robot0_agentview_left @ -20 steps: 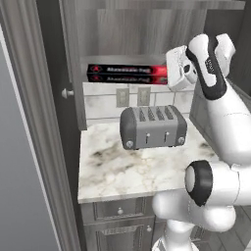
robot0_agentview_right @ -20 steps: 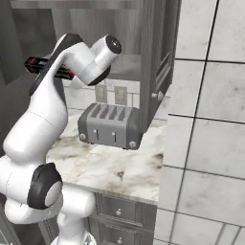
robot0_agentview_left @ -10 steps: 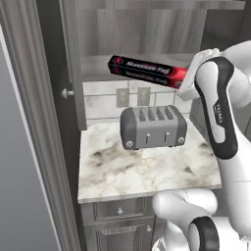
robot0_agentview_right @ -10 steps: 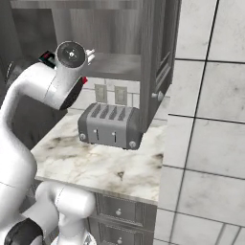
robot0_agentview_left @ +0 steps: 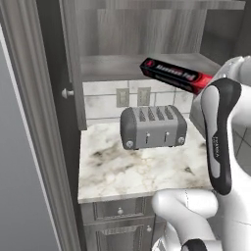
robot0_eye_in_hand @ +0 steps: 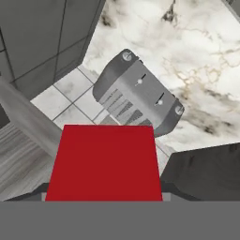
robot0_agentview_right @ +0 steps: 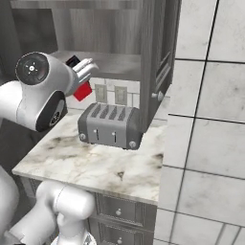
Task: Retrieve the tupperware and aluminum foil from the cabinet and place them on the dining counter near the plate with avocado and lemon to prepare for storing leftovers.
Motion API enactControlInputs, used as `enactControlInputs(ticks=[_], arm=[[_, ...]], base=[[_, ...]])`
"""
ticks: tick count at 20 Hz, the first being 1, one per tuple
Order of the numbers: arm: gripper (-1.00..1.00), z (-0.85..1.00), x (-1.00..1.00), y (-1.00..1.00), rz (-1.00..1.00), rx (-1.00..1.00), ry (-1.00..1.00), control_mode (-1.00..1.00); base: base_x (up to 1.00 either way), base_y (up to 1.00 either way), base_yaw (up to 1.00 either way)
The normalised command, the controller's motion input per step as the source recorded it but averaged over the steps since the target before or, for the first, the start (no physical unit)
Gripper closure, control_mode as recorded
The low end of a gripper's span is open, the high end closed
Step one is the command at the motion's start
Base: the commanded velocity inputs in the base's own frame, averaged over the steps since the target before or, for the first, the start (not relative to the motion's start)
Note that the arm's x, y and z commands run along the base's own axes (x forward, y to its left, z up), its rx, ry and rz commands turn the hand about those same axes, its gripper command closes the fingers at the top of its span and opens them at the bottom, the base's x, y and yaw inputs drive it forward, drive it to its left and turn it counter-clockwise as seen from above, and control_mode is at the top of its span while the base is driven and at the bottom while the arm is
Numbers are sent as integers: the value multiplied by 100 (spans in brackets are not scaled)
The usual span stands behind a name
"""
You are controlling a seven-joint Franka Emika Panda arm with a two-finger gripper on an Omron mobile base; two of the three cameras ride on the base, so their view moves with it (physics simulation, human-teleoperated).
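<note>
Holding the aluminum foil [robot0_agentview_left: 175,75] in the air w/ the gripper [robot0_agentview_right: 86,71], jaws closed across the box. Left base view: box is black w/ white lettering, tilted, black end up-left, red end running down-right behind the white arm. It hangs in front of the open cabinet [robot0_agentview_left: 147,34], at about shelf-edge height, above and behind the toaster [robot0_agentview_left: 153,126]; not touching shelf or toaster.

Right base view: white fingers wrap the box near its one end; black edge shows above them, red end face [robot0_agentview_right: 83,91] pokes out below, toward the outlets on the tiled backsplash. Cabinet door [robot0_agentview_right: 160,57] stands open to the right, knob visible.

Hand view: red end of the foil box [robot0_eye_in_hand: 105,161] sits right in front of the cam, between the jaws, blocking the tips. Beyond it: toaster [robot0_eye_in_hand: 138,98] seen top-down on the small marble counter [robot0_eye_in_hand: 206,61], well apart from the box. Exact contact pts on the box: can't tell, hidden by the box itself.
</note>
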Motion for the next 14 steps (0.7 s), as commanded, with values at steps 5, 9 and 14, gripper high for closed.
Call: enactControlInputs(ticks=[5, 9, 14], arm=[[100, 0, 0, 7, 0, -1, 3, -100], [100, 0, 0, 0, 0, 0, 0, 100], [100, 0, 0, 0, 0, 0, 0, 100]], base=[[0, 0, 0], [-79, 0, -5], [-100, 0, -2]])
